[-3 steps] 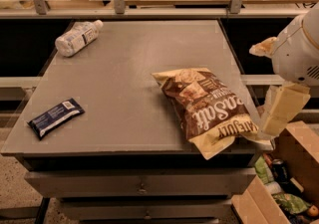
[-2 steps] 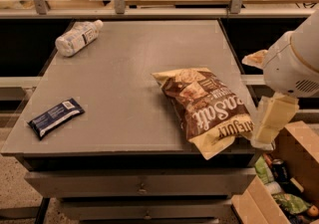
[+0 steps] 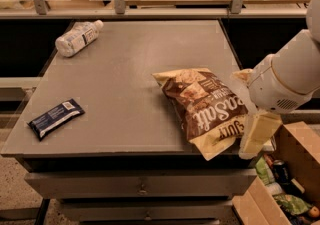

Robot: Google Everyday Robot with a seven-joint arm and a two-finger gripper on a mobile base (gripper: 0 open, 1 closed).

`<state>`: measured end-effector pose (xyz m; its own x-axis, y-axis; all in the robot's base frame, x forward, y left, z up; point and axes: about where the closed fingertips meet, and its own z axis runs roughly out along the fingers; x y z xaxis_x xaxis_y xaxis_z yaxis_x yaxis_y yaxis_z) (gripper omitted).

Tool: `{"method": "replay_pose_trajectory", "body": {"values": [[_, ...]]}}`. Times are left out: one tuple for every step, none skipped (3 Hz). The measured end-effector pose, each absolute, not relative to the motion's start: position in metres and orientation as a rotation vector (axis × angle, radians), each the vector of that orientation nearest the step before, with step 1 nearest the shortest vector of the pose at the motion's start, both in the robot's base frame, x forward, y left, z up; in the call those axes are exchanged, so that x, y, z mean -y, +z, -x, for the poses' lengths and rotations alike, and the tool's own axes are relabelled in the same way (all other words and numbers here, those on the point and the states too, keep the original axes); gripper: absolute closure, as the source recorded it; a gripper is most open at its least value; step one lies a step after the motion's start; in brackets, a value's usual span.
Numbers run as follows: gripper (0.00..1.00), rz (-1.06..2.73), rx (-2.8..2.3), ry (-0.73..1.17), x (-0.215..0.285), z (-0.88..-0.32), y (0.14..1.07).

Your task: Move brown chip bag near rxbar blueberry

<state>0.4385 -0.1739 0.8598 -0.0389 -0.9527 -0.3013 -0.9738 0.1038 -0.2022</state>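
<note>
end effector (image 3: 256,136): a cream-coloured piece hanging below the arm's rounded white joint, at the right front edge of the desk, over the lower right end of the brown chip bag. It looks to be over the bag, a finger on either side of its end. It is wide open.
arm (image 3: 282,81): comes in from the right, its bulky white joint above and to the right of the bag.
brown chip bag (image 3: 202,109): lies flat on the right front part of the desk, slanted, one cream end pointing to the middle of the desk and the other poking over the front edge. Nothing holds it.
desk (image 3: 125,84): grey flat top, open surface between the bag and the bar.
rxbar blueberry (image 3: 55,117): lies flat near the left front corner, well apart from the bag.
bottle (image 3: 77,37): on its side at the back left, away from the straight path between bag and bar.
cardboard box (image 3: 295,169): on the floor to the right, below the end effector.
step in hand: judged to be the approach to the bag; the grasp is not yet made.
doing it well: come over the bag's body instead of its overhanging end, pinch a raised crinkle of the foil, and lift enough to clear the desk before travelling left. Set it down just short of the bar so the bar is not shoved.
risk: a nudge from the side could tip the bag off the front edge.
</note>
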Motion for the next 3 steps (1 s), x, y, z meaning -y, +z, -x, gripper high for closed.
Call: {"method": "replay_pose_trajectory", "body": {"values": [[0.19, 1.89, -2.015, 0.116, 0.166, -0.439, 0.849], [0.43, 1.928, -1.949, 0.123, 0.154, -0.439, 0.852], [0.66, 1.966, -1.888, 0.033, 0.143, -0.445, 0.862]]}}
